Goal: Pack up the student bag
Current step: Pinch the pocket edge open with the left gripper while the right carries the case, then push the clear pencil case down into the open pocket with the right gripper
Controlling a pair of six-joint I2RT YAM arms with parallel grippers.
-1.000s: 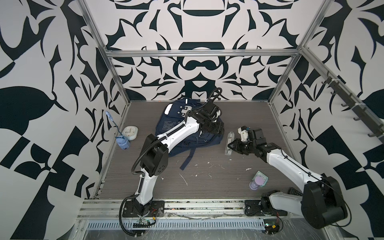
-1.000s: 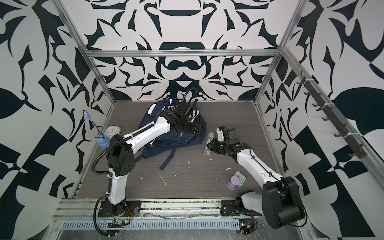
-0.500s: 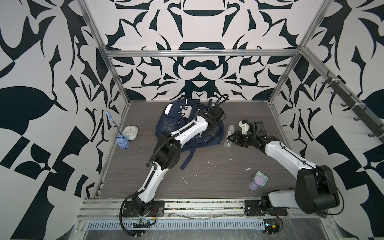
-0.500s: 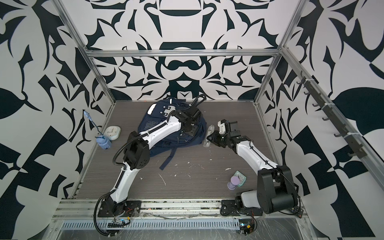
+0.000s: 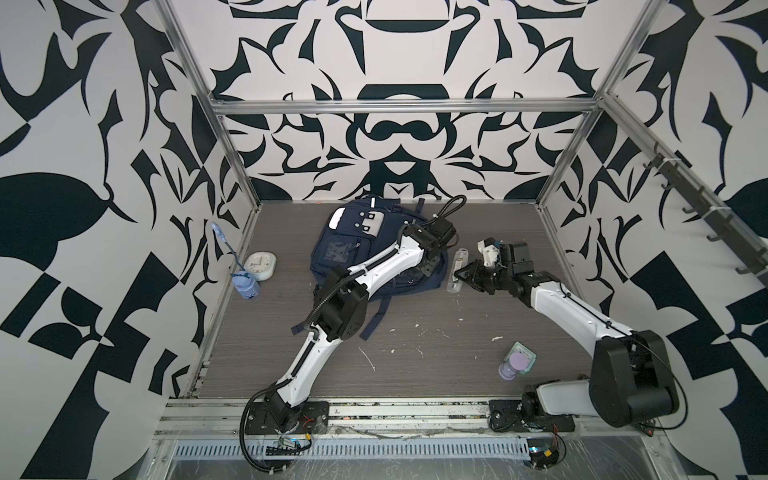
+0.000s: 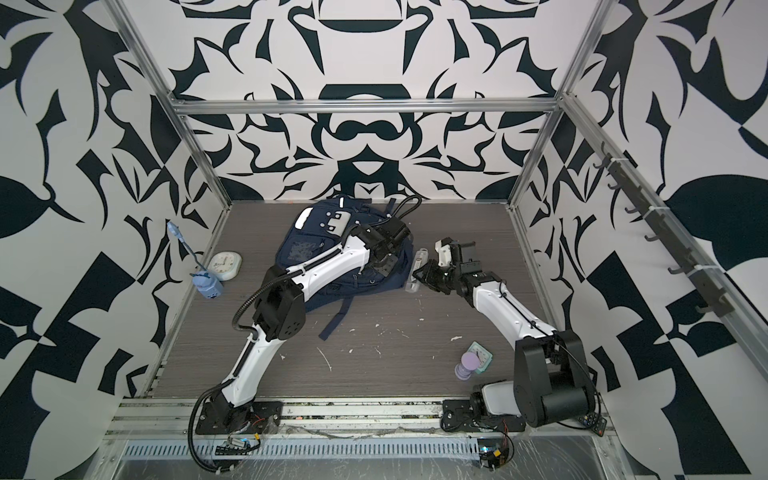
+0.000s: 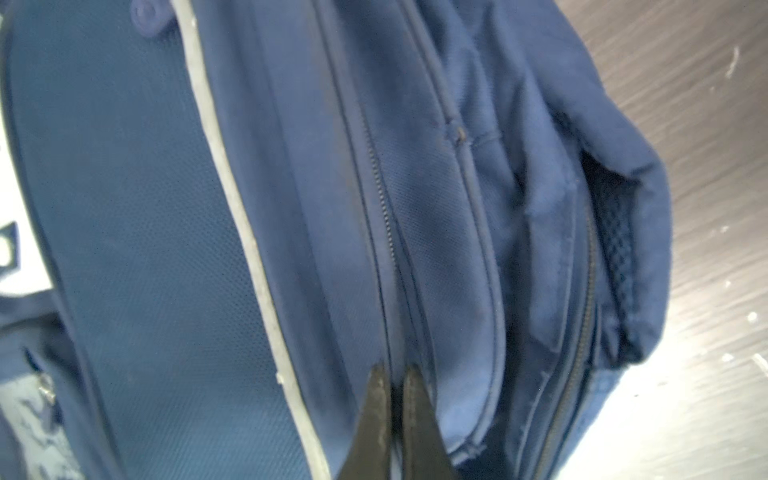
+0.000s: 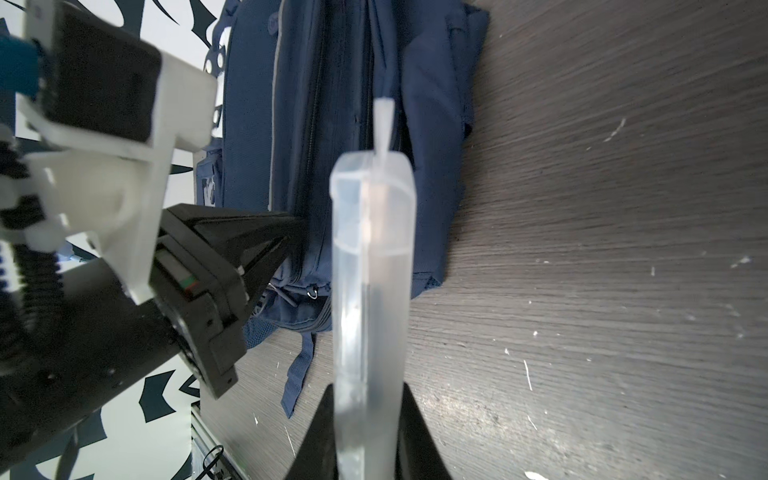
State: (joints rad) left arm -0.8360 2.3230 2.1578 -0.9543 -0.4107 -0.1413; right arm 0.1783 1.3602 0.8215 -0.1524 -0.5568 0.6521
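The student bag [image 5: 345,249] lies flat on the grey floor [image 5: 415,365]. Left gripper [image 7: 392,372] is down on the bag, jaws pinched together at a zip seam. Right gripper [image 8: 367,388], just beside the bag, clamps a clear plastic case [image 8: 370,249].

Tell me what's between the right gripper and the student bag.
The translucent plastic case, held by the right gripper and pointing at the student bag; the right wrist view shows it.

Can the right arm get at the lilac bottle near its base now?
Probably not yet: the right hand is shut on the clear plastic case, though nothing stands between it and the lilac bottle.
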